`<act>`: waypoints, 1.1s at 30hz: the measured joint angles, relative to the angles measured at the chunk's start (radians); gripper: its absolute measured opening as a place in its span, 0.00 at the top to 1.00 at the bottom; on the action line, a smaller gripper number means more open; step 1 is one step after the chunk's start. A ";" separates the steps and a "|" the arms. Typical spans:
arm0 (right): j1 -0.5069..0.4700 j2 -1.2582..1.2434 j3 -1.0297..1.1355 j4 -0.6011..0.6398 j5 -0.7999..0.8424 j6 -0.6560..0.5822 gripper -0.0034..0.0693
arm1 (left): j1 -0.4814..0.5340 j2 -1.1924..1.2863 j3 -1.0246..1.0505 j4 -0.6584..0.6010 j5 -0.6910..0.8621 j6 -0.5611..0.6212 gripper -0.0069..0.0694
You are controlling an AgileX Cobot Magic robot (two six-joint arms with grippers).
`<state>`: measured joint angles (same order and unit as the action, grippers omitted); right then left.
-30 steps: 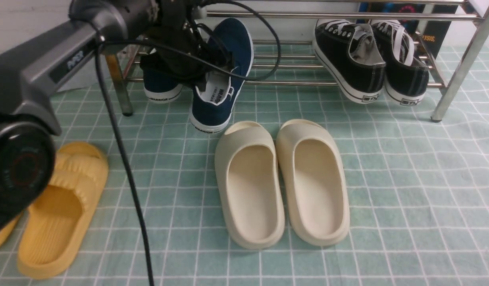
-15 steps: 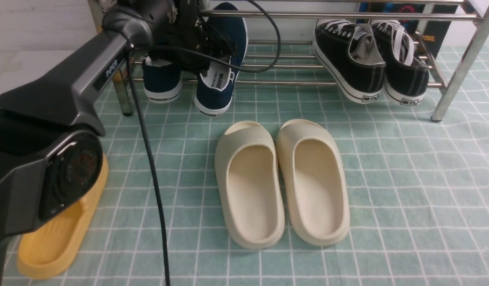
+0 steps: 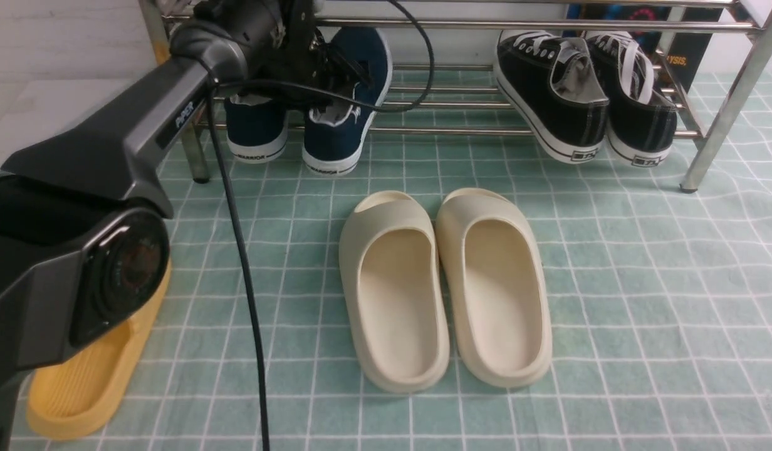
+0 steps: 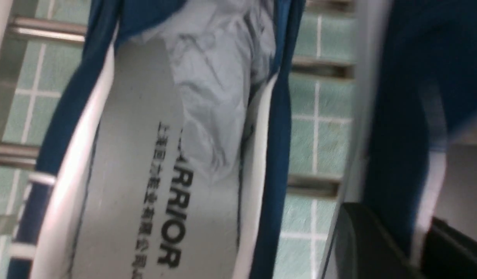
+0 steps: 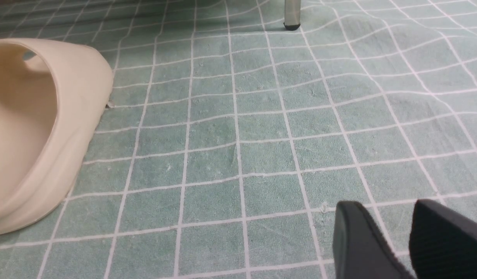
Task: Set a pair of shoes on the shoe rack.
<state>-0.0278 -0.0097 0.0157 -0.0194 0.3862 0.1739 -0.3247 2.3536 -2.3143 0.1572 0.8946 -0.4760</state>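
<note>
Two navy-blue slip-on shoes sit side by side at the left end of the chrome shoe rack [image 3: 461, 130], heels toward me. The left shoe [image 3: 255, 134] rests on the lower bars. The right shoe [image 3: 339, 128] leans on the same bars, its heel hanging over the front bar. My left gripper [image 3: 326, 69] is over that right shoe. In the left wrist view the gripper [image 4: 393, 215] is opening at a shoe's navy side wall [image 4: 397, 155], with the other shoe's grey insole [image 4: 145, 174] beside it. My right gripper [image 5: 401, 232] is open and empty, low over the green cloth.
Two black lace-up sneakers [image 3: 552, 94] [image 3: 636, 94] sit at the rack's right end. Two cream slides [image 3: 395, 294] [image 3: 495, 288] lie in front of the rack, one near my right gripper [image 5: 37, 128]. A yellow slide [image 3: 85, 382] lies under my left arm. A rack leg [image 5: 292, 13] stands ahead.
My left arm has carried the right navy shoe back and down onto the rack bars beside the other one. Its heel now sits level with the left shoe's heel.
</note>
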 joint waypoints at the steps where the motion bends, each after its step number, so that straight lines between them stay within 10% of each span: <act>1: 0.000 0.000 0.000 0.000 0.000 0.000 0.62 | 0.001 0.000 -0.001 -0.005 -0.006 -0.019 0.66; 10: 0.000 0.000 0.000 0.000 0.000 0.000 0.62 | 0.001 -0.022 -0.002 -0.004 0.021 -0.096 0.47; 22: 0.000 0.000 0.000 0.000 0.000 0.000 0.62 | 0.000 -0.190 -0.005 -0.037 0.328 0.080 0.76; 33: 0.000 0.000 0.000 0.000 0.000 0.000 0.62 | 0.000 -0.667 0.332 -0.242 0.281 0.210 0.86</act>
<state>-0.0278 -0.0097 0.0157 -0.0194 0.3862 0.1739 -0.3245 1.6865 -1.9823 -0.0848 1.1753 -0.2656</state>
